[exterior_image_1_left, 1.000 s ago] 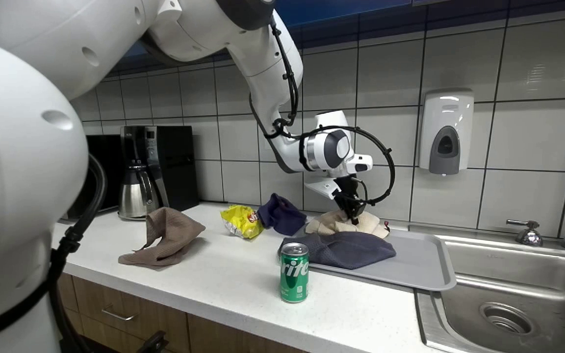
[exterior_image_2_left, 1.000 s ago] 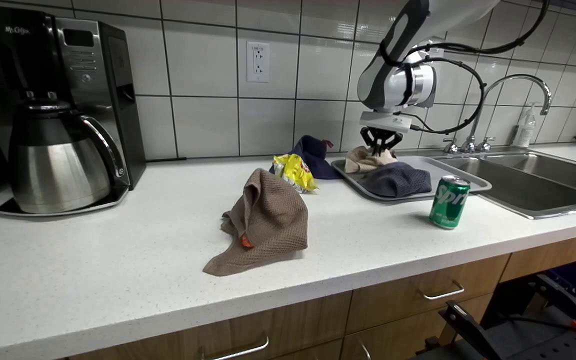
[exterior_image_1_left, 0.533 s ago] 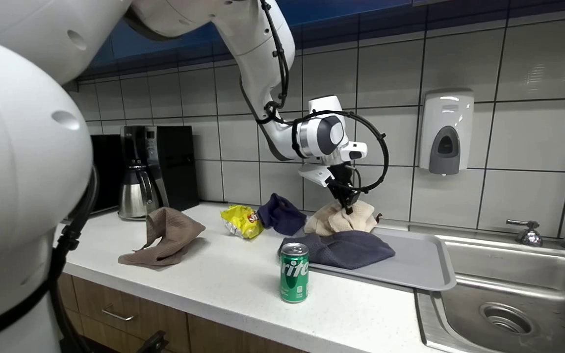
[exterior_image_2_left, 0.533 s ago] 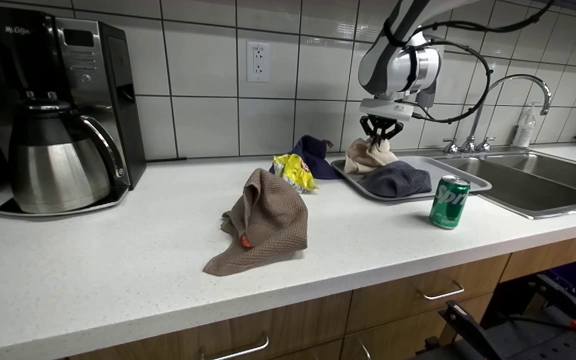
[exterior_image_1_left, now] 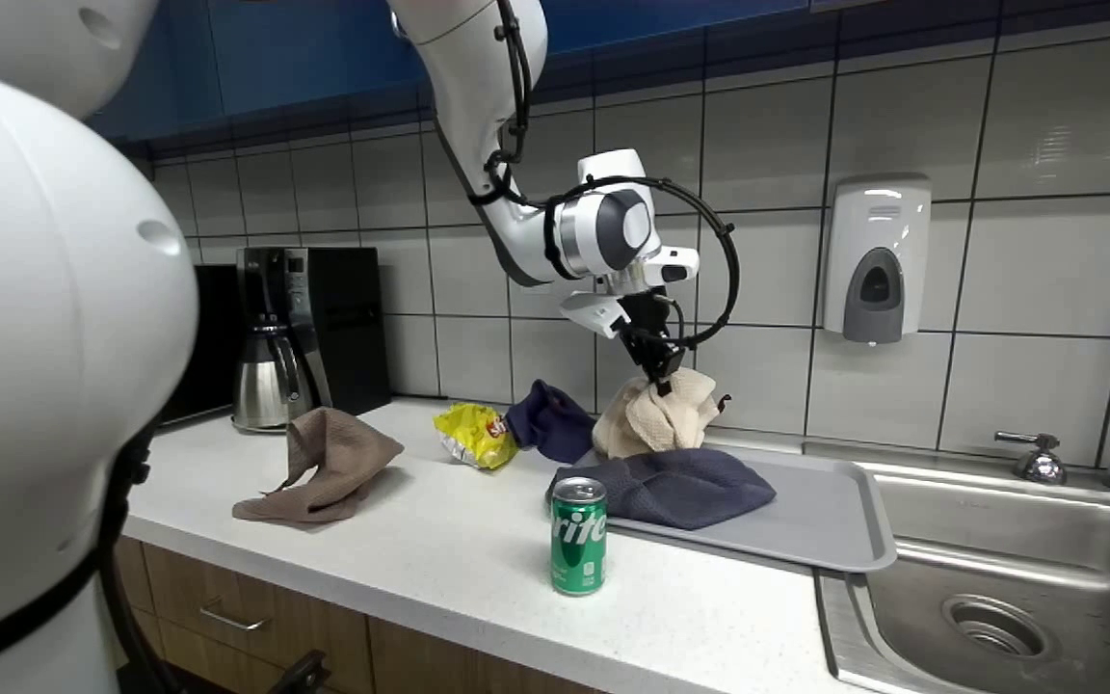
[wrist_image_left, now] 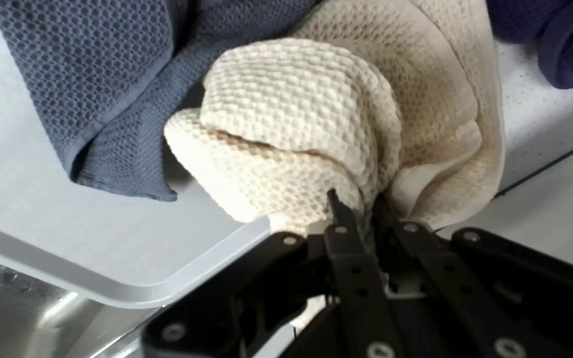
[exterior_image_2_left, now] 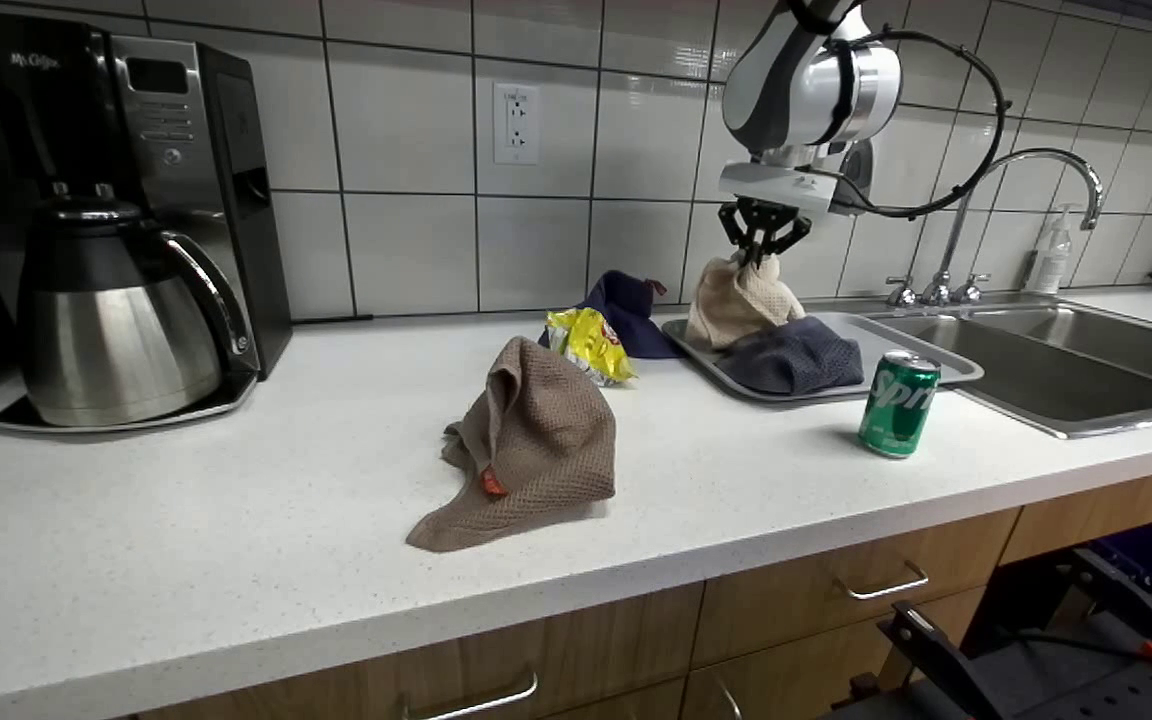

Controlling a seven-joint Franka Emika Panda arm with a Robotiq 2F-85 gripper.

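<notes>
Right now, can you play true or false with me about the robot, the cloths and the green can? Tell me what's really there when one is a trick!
1. The robot's fingers are pinching the cream cloth. True.
2. The green can is lying on its side. False: the green can stands upright on the white counter.
3. The slate-blue cloth lies on the gray tray. True.
4. The brown cloth is on the gray tray too. False: the brown cloth is on the white counter, away from the tray.
5. The yellow bag is right beside the dark purple cloth. True.
</notes>
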